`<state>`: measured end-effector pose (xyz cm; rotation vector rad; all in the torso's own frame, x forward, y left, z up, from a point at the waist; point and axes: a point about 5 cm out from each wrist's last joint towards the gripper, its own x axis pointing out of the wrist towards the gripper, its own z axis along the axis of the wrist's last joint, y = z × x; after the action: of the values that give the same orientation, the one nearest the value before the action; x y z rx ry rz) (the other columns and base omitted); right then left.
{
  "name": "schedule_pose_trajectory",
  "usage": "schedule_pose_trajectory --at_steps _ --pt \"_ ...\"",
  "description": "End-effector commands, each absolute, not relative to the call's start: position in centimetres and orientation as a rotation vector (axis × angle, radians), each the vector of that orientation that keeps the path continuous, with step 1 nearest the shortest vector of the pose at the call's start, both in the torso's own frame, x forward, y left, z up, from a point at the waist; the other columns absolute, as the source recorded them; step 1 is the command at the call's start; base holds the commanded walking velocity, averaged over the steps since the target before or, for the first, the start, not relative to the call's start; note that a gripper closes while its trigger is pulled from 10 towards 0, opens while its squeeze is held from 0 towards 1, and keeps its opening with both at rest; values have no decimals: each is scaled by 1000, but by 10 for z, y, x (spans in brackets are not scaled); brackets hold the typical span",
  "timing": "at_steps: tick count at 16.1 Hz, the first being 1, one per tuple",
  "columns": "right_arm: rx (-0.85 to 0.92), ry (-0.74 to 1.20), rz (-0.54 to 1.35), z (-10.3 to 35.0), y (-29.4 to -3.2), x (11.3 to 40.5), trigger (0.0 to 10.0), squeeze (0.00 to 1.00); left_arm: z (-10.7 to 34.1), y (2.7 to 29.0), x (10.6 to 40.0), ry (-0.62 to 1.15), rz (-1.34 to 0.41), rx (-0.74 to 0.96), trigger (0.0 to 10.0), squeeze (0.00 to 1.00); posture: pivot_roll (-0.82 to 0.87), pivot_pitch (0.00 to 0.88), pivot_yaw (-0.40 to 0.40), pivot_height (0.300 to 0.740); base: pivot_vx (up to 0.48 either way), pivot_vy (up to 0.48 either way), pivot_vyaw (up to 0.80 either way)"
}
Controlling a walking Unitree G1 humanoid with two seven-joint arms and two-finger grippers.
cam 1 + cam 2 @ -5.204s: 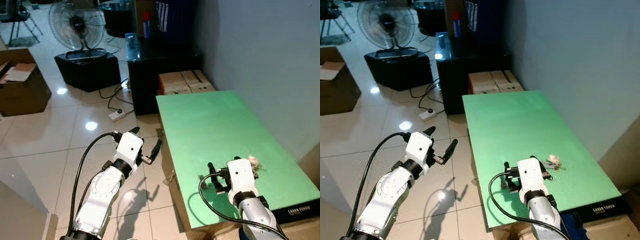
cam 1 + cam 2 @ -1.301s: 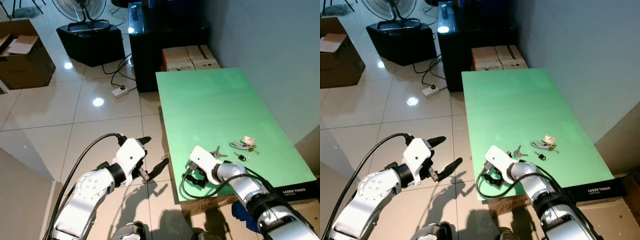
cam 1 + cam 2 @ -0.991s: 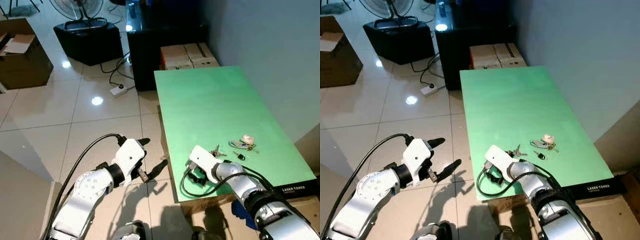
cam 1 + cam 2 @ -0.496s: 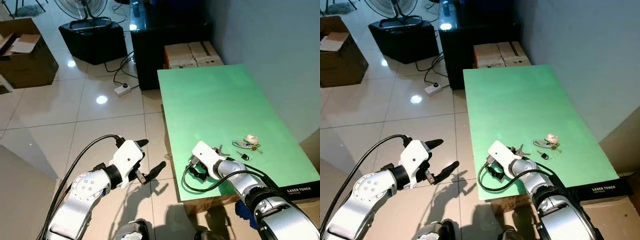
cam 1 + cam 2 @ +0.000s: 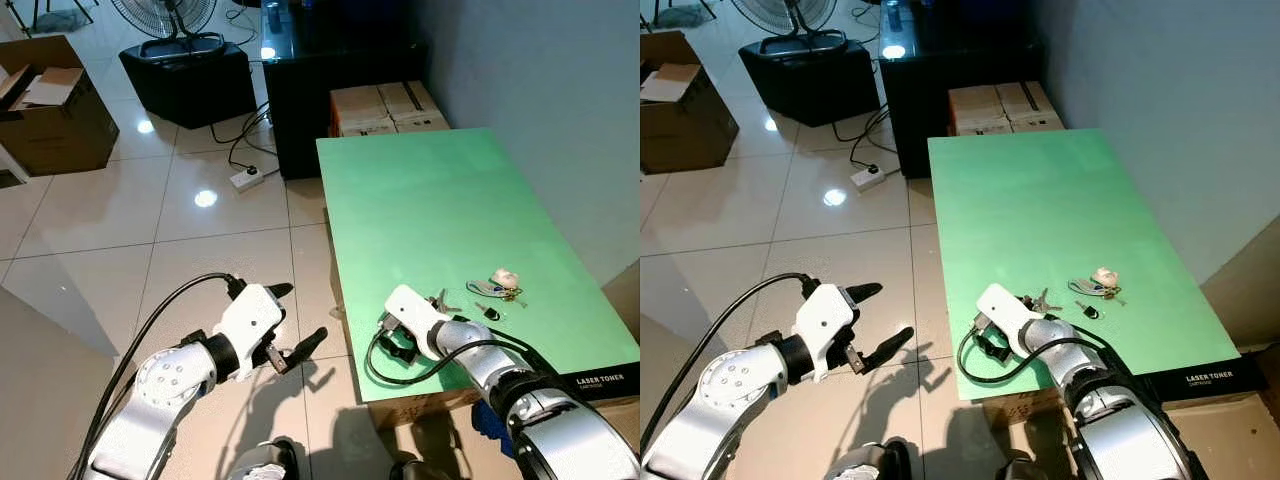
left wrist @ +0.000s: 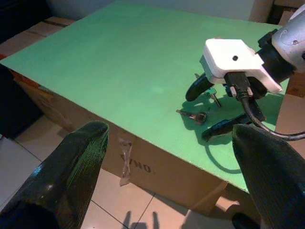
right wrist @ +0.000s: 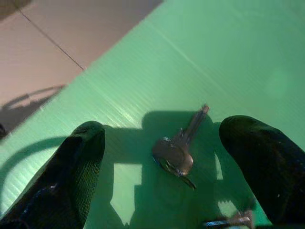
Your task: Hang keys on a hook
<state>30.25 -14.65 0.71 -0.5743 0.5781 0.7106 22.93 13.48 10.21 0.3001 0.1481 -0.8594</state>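
A key bunch (image 5: pixel 495 286) with a pale fob lies on the green table (image 5: pixel 420 200) near its right front. Loose silver keys (image 5: pixel 440 300) and a small dark key (image 5: pixel 488 313) lie close by. My right gripper (image 5: pixel 390 340) hovers low over the table by its left front edge, open. A single silver key (image 7: pixel 175 153) lies flat below its fingers, untouched; it is the same key (image 6: pixel 193 115) in the left wrist view. My left gripper (image 5: pixel 295 317) hangs open over the floor left of the table, holding nothing.
The table is a green board on cardboard boxes (image 6: pixel 157 164), with a grey wall (image 5: pixel 540 90) on its right. Behind it stand stacked cartons (image 5: pixel 385 105) and a black cabinet (image 5: pixel 300 60). A power strip (image 5: pixel 247 178), cables, a fan base (image 5: pixel 185 70) and an open box (image 5: pixel 50 110) are on the tiled floor.
Over five seconds the camera rose and moved; my right gripper went from beside the key bunch to the left front edge. In the last second both arms barely moved.
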Motion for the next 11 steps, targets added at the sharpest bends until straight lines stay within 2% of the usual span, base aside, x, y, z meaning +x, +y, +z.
schedule_pose_trajectory --at_steps 1,9,10,11 --pt "-545 553 721 11 -142 305 10000 0 107 141 228 146 -851 308 10000 0 95 128 77 740 0 0 0" --pt "-504 563 714 7 -137 302 10000 0 113 162 213 188 -819 353 10000 0 174 154 89 740 0 0 0" --pt "-503 570 711 6 -137 302 9765 0 114 163 213 190 -821 352 10000 0 174 156 90 740 0 0 0" --pt "-501 584 701 5 -139 301 5490 0 115 161 213 189 -826 350 10000 0 171 152 91 740 0 0 0"
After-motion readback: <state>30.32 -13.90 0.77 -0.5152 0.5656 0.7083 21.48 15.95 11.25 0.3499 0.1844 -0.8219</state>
